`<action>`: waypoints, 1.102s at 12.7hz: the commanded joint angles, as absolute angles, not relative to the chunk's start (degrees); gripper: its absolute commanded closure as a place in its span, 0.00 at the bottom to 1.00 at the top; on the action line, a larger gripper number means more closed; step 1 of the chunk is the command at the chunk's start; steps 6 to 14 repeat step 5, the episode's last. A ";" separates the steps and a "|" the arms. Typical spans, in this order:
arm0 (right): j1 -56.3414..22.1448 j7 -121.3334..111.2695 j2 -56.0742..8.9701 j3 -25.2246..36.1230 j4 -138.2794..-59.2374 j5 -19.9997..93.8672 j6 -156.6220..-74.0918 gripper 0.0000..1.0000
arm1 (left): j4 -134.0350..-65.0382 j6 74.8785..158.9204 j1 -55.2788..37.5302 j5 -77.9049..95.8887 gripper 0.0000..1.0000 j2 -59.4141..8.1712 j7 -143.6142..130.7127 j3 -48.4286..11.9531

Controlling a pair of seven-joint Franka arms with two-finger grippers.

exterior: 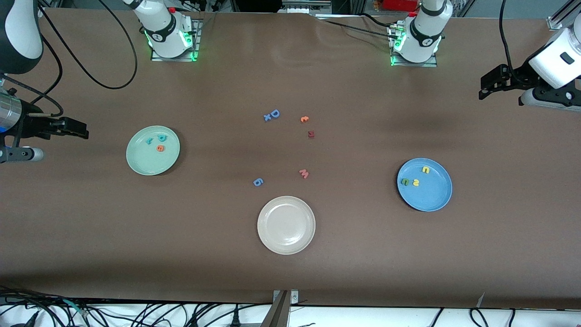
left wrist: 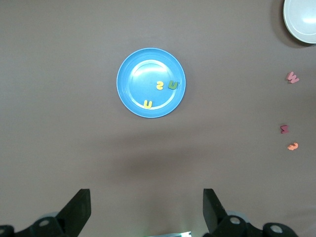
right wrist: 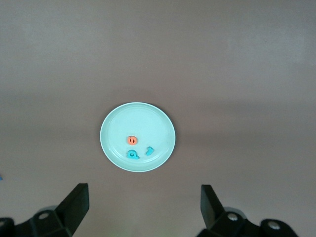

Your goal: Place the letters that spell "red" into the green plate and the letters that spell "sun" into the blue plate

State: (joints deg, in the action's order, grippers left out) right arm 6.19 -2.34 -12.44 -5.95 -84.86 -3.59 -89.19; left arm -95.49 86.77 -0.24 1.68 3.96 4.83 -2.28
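The green plate [exterior: 140, 160] holds a teal "r" [exterior: 150, 140], a teal "d" [exterior: 162, 137] and an orange "e" [exterior: 160, 148]. On the blue plate [exterior: 433, 197] lie a yellow arch letter [exterior: 425, 169], a dark green arch letter [exterior: 405, 182] and a yellow "s" [exterior: 415, 183]. My right gripper [exterior: 76, 128] hangs open and empty over the table's edge at the right arm's end, apart from the green plate [right wrist: 123, 123]. My left gripper [exterior: 489, 86] hangs open and empty over the left arm's end, apart from the blue plate [left wrist: 138, 74].
A cream-white plate [exterior: 286, 225] sits nearest the front camera at mid-table. Loose letters lie between the plates: a blue "D" [exterior: 274, 113], a blue "x" [exterior: 267, 117], an orange letter [exterior: 304, 119], a dark red letter [exterior: 311, 134], a pink "w" [exterior: 304, 173] and a blue letter [exterior: 258, 182].
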 commanded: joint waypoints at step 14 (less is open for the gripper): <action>6.50 -1.58 -11.34 -6.59 -85.78 -3.96 -89.65 0.00 | -94.66 86.92 0.35 1.14 0.00 3.60 5.80 -2.64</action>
